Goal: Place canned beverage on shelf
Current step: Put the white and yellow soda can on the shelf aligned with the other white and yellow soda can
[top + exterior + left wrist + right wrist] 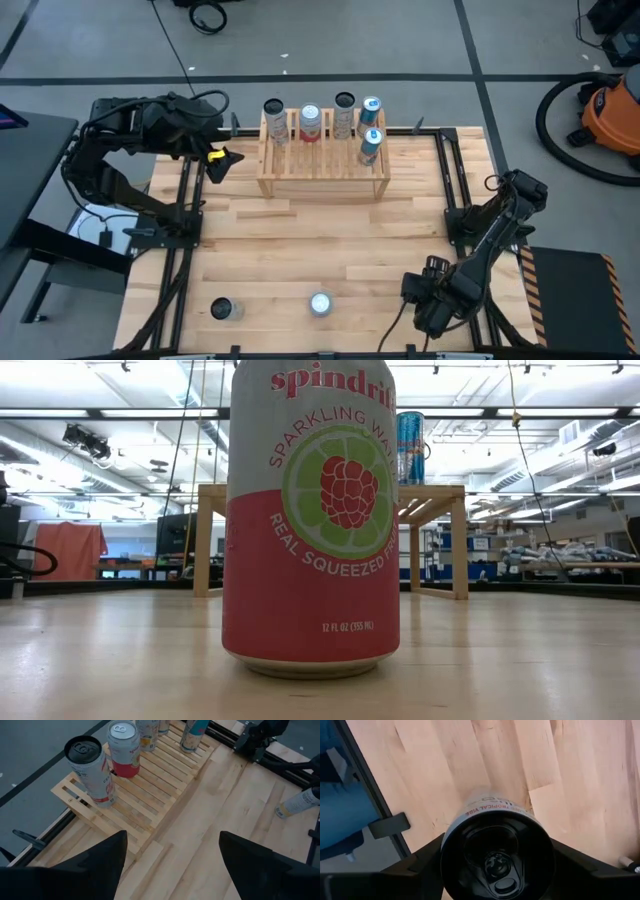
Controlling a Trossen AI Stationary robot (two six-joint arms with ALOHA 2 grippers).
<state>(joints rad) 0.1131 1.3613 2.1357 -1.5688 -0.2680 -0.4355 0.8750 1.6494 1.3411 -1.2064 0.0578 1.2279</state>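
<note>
- Where the high view was taken from above, the shelf (323, 172) was seen at the far middle of the table (330, 250), with five cans standing on it, among them a blue can (370, 146) on the front step.
- Two more cans were seen near the front edge: a pink can (320, 304) in the middle and a dark-topped can (223, 310) to its left.
- The left gripper (218, 160) was seen just beside the shelf's left end; in the left wrist view its fingers (90, 865) were spread wide with nothing between them.
- The right gripper (432, 300) was seen at the front right corner, but what it held was hidden from above.
- In the right wrist view a black-topped can (496, 852) was shown clamped between that gripper's fingers (580, 865), above bare wood.
- Only in the low view was the pink can's raspberry label shown, with the shelf well behind it.
</note>
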